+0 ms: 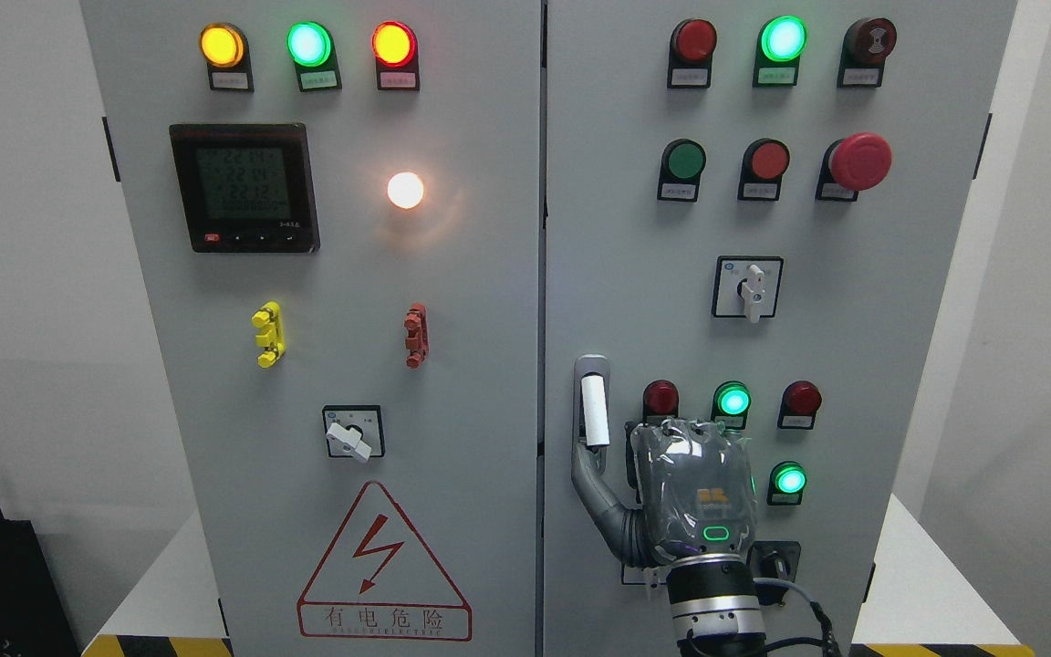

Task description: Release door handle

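Honestly, my right hand (691,493) was barely gripping anything, just its thumb hooked against the door handle (592,401), a stiff, slick, rigid lever.

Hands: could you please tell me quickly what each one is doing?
Right hand: thumb against the door handle, grip cannot be told.
Left hand: not in view.

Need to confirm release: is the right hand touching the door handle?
Touching. Head view shows one of the right hand's fingers lying against the door handle's lower end.
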You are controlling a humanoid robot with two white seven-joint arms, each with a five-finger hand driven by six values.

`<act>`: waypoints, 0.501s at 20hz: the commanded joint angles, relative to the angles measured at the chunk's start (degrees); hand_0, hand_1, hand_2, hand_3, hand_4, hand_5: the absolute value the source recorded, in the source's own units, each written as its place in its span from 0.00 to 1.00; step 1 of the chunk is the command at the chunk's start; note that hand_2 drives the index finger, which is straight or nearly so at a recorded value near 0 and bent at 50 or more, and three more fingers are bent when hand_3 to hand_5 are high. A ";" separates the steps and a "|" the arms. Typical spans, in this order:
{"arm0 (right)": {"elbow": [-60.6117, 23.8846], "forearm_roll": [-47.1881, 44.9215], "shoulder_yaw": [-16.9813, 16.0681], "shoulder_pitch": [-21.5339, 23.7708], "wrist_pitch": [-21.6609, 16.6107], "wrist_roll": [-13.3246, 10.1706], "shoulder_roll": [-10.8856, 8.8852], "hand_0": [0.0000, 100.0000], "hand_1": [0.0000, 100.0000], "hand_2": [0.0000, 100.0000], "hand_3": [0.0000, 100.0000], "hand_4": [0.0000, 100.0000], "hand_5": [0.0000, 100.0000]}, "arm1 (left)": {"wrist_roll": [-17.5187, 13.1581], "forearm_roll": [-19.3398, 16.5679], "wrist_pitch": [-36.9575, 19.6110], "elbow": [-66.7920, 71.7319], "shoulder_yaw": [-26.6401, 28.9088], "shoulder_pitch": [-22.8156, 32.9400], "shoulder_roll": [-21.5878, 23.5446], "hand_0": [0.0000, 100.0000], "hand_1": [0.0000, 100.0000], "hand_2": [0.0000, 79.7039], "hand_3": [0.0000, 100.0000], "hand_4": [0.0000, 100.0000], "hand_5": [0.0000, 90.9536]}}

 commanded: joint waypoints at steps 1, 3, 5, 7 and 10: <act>-0.07 -0.03 -0.25 0.06 0.03 -0.31 0.07 0.51 0.10 0.87 1.00 0.99 1.00 | 0.01 0.00 0.02 0.53 0.09 -0.18 0.00 0.12 0.39 0.00 0.00 0.00 0.00; -0.07 -0.03 -0.25 0.15 0.03 -0.31 0.07 0.51 0.10 0.87 1.00 0.99 1.00 | 0.01 0.00 0.02 0.53 0.09 -0.09 0.00 0.12 0.39 0.00 0.00 0.00 0.00; -0.16 -0.03 -0.25 0.15 0.03 -0.31 0.16 0.51 0.10 0.87 1.00 0.99 1.00 | 0.01 0.00 0.02 0.53 0.09 -0.18 0.00 0.12 0.39 0.00 0.00 0.00 0.00; -0.16 -0.03 -0.25 0.15 0.03 -0.31 0.16 0.51 0.10 0.87 1.00 0.99 1.00 | 0.01 0.00 0.02 0.53 0.09 -0.18 0.00 0.12 0.39 0.00 0.00 0.00 0.00; -0.16 -0.03 -0.25 0.15 0.03 -0.31 0.16 0.52 0.10 0.87 1.00 0.99 1.00 | 0.01 0.00 0.02 0.53 0.09 -0.18 0.00 0.12 0.39 0.00 0.00 0.00 0.00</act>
